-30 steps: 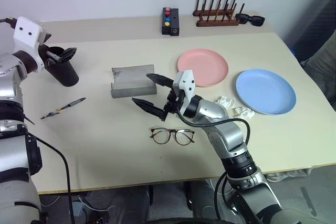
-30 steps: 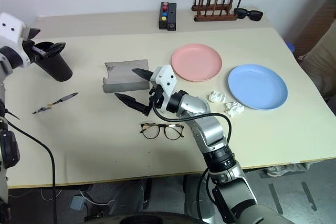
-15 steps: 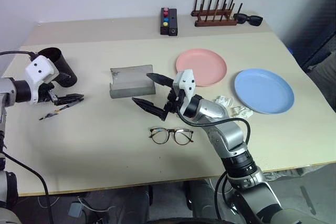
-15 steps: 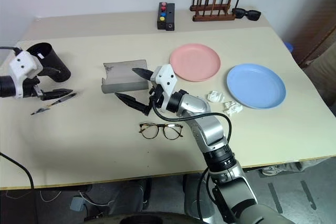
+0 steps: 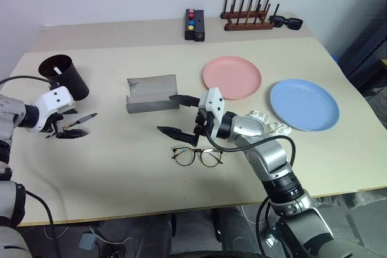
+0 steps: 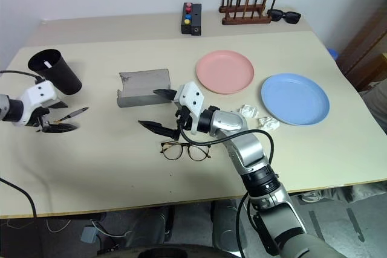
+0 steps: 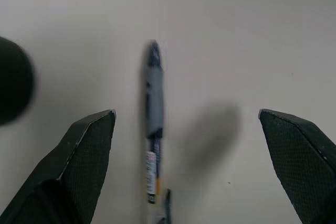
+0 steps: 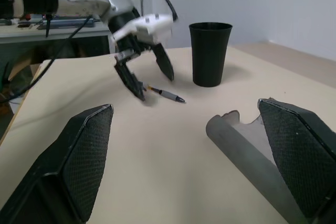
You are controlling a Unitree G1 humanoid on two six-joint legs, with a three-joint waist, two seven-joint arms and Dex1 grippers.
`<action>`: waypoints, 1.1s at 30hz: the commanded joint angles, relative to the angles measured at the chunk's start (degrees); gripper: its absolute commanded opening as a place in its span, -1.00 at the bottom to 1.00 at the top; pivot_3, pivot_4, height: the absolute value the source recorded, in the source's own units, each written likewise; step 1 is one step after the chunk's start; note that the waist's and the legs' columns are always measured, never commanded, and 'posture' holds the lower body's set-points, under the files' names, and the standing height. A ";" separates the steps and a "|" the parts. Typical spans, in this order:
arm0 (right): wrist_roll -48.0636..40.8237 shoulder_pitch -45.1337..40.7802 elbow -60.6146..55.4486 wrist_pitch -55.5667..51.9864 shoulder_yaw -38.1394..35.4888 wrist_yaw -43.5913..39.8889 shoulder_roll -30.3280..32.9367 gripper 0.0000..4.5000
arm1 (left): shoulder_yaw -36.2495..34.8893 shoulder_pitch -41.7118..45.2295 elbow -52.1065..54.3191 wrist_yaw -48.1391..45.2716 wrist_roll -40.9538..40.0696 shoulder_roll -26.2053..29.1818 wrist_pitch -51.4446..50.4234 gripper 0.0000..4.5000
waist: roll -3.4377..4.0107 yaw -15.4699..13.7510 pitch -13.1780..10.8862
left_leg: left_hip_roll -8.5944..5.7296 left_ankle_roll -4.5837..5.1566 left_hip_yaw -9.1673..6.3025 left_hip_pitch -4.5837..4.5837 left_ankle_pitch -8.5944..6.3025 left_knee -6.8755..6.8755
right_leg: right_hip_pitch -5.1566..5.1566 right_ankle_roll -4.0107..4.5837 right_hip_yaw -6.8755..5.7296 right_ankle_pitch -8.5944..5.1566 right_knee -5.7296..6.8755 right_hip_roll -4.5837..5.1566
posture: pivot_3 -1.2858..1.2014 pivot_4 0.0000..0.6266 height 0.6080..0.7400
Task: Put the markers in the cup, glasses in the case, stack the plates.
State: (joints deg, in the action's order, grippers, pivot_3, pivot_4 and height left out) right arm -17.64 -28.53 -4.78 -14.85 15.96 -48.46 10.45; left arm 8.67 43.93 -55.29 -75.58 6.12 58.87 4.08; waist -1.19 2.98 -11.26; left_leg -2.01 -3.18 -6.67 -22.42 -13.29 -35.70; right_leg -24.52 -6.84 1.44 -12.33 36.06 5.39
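Dark and slim, with a grey grip and silvery parts, the marker (image 7: 153, 129) is lying flat on the beige table (image 5: 109, 173) near its left side, just in front of the black cup (image 5: 64, 77), which is standing upright and apart from it. The left pincer (image 5: 68, 128) is hanging low over the marker with its two black fingers spread wide, one on each side of the pen and not touching it. Bare table is lying all around the marker, with the left edge close by. The right pincer (image 5: 174, 115) is hovering level at the middle, also wide and holding nothing, between the open grey case (image 5: 151, 93) behind it and the thin-framed glasses (image 5: 197, 156) lying in front. Pink plate (image 5: 232, 77) and blue plate (image 5: 304, 104) are sitting apart on the right, unstacked.
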 commanded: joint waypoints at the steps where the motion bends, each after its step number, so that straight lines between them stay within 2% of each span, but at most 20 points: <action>1: -0.64 -0.67 -2.54 0.01 0.19 -0.02 -0.48 1.00 | 1.25 2.62 -3.77 0.05 2.69 -0.06 2.04 0.98 | -0.01 -0.22 0.01 | 0.00 0.00 0.00 0.00 0.00 -0.01 | 0.00 0.00 0.00 0.00 0.00 0.00 | 0.03 -0.52 0.98; 3: -0.59 -0.46 -2.70 0.02 0.16 0.15 -0.57 1.00 | 1.72 3.04 -5.24 0.10 3.33 -0.66 2.59 0.98 | -0.01 -0.30 0.01 | 0.00 0.00 0.00 0.00 0.00 -0.02 | 0.00 0.00 0.00 0.00 0.01 0.00 | 0.03 -0.52 0.98; 6: -0.61 -0.13 -3.00 -0.05 0.11 0.41 -0.59 1.00 | 1.63 3.30 -6.45 -0.12 3.39 -1.31 2.89 0.65 | -0.01 -0.40 0.01 | 0.00 0.00 0.00 0.00 0.00 -0.03 | 0.00 0.00 0.00 0.00 0.02 0.01 | 0.03 -0.52 0.98; 9: -0.62 0.02 -3.27 -0.15 0.17 0.58 -0.60 1.00 | 1.10 3.31 -6.89 -0.35 2.90 -1.70 2.71 0.02 | 0.00 -0.41 0.01 | 0.00 0.00 0.00 0.03 0.00 -0.05 | 0.01 0.00 0.00 0.00 0.08 0.00 | 0.03 -0.52 0.98; 12: -0.67 0.07 -3.46 -0.28 0.19 0.60 -0.60 1.00 | 0.54 2.63 -6.27 -1.06 2.05 -1.88 2.46 -0.68 | 0.00 -0.42 0.01 | 0.00 0.01 -0.01 0.03 0.00 -0.10 | 0.02 -0.01 0.00 0.00 0.09 0.00 | 0.03 -0.52 0.98; 14: -0.69 0.07 -3.54 -0.37 0.22 0.58 -0.60 1.00 | 0.15 2.24 -5.94 -1.11 1.66 -1.89 2.31 -0.98 | 0.00 -0.43 0.01 | 0.00 0.00 -0.01 0.03 0.00 -0.11 | 0.02 -0.01 0.00 0.00 0.10 0.00 | 0.03 -0.52 0.98; 19: -0.82 0.19 -3.77 -0.64 0.28 0.66 -0.69 1.00 | -5.06 0.56 -2.35 2.93 -2.67 -2.01 0.85 -0.98 | 0.00 -0.45 0.01 | 0.01 0.01 -0.02 0.03 0.00 -0.12 | 0.02 0.00 0.00 0.00 0.10 0.00 | 0.03 -0.52 0.98; 24: -1.07 0.79 -4.47 -1.17 0.08 0.91 -0.45 1.00 | -18.13 -4.67 15.15 2.32 -16.75 -1.68 -6.12 -0.98 | -0.07 -0.49 -0.01 | 0.01 0.00 -0.08 -0.09 0.00 -0.22 | 0.02 -0.01 -0.03 0.00 0.06 0.01 | 0.03 -0.52 0.98; 29: -1.25 0.14 -3.58 -1.05 0.39 0.31 -0.77 1.00 | -29.37 -1.19 28.94 15.68 -26.23 -5.49 -13.52 -0.98 | -0.08 -0.56 -0.01 | 0.01 0.00 -0.08 -0.08 0.00 -0.23 | 0.02 0.00 -0.03 0.00 0.05 0.02 | 0.03 -0.52 0.98; 33: -1.26 -0.47 -2.81 -0.72 0.57 -0.03 -1.23 1.00 | -32.18 3.24 31.66 27.12 -26.20 -9.24 -11.71 -0.98 | -0.07 -0.45 -0.01 | 0.00 0.00 -0.09 -0.04 0.00 -0.25 | 0.06 -0.01 -0.04 0.01 0.04 0.02 | 0.03 -0.52 0.98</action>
State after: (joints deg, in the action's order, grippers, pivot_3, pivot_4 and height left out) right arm -18.23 -27.65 -6.47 -16.29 16.55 -48.23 9.90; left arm -21.36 45.68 -25.10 -53.26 -19.70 49.95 -9.23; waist -1.26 2.52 -11.26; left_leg -2.02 -3.18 -6.76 -22.45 -13.29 -35.94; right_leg -24.46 -6.86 1.41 -12.32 36.11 5.40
